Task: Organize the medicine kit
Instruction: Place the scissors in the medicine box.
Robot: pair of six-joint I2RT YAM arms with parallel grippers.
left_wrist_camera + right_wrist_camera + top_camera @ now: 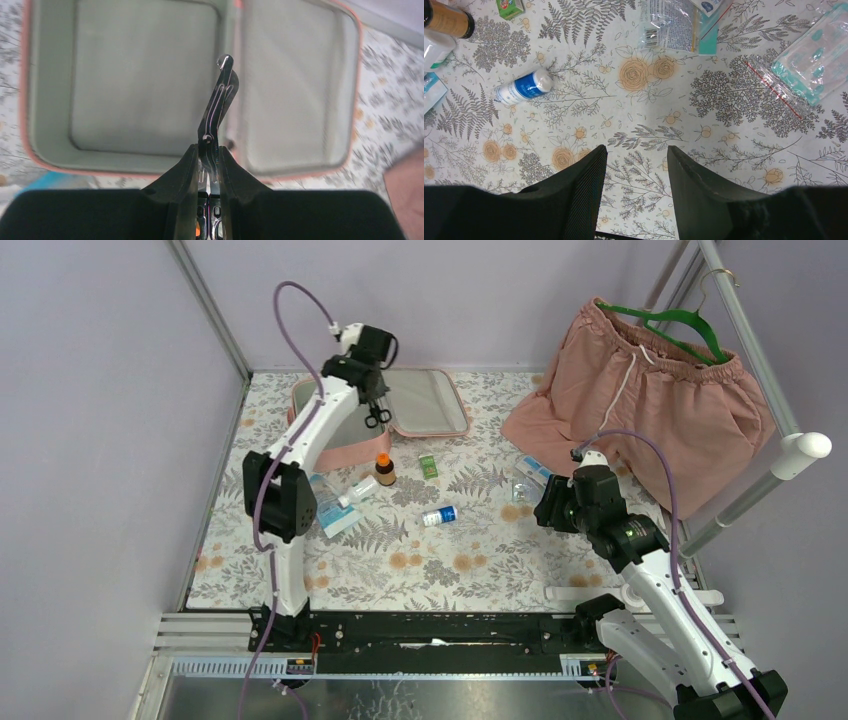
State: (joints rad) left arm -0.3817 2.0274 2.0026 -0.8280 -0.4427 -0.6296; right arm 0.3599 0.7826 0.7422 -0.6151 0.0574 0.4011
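The medicine kit (430, 400) is seen lying open in the upper centre of the overhead view, on the floral tablecloth (450, 560). Its two grey-lined halves are spread flat and edged in pink. In the left wrist view both halves fill the upper part of the frame, and nothing is seen lying in them.

The left gripper (210, 152) is held over the kit. Its jaws are drawn narrow and clamped on a pair of metal scissors (218, 105), whose angled blades project past the fingertips above the hinge line between the two halves.

The right gripper (636, 155) is poised above bare cloth at the right of centre in the overhead view. Its fingers are set apart, and nothing is held between them.

Below the kit several items are scattered on the cloth:
- a brown bottle with an orange cap (384, 470), standing upright
- a small green box (428, 466), just to the right of the brown bottle
- a white-and-blue bottle (438, 516), lying on its side
- a blue packet (330, 505), by the left arm
- clear sachets (527, 480), just beside the right gripper

Pink shorts on a green hanger (650, 390) are draped in the upper right.
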